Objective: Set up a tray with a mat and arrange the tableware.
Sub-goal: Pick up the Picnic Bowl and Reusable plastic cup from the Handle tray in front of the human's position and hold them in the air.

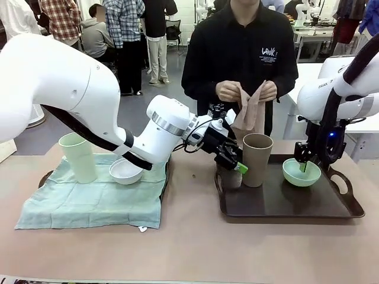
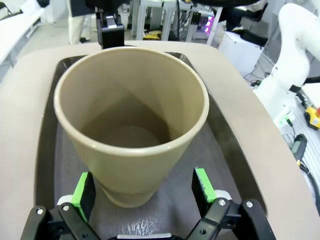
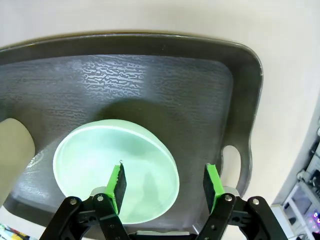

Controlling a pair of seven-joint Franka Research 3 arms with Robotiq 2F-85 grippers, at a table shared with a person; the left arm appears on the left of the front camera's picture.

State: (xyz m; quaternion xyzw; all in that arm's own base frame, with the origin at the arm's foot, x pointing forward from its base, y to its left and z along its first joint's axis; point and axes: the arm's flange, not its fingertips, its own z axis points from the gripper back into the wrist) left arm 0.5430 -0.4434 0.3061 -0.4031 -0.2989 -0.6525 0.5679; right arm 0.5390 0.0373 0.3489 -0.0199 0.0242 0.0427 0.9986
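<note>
Green-padded left jaws stand wide either side of the tall brown-taupe cup (image 2: pixel 125 170) on the dark tray (image 1: pixel 284 204), and right jaws, also wide, straddle the rim of the round mint green bowl (image 3: pixel 100 155).

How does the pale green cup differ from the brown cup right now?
The pale green cup stands on the green cloth; the brown cup stands on the dark tray. The open left pincer straddles the brown cup's base; no pincer is at the pale green cup. Both are upright, tall and handleless.
</note>
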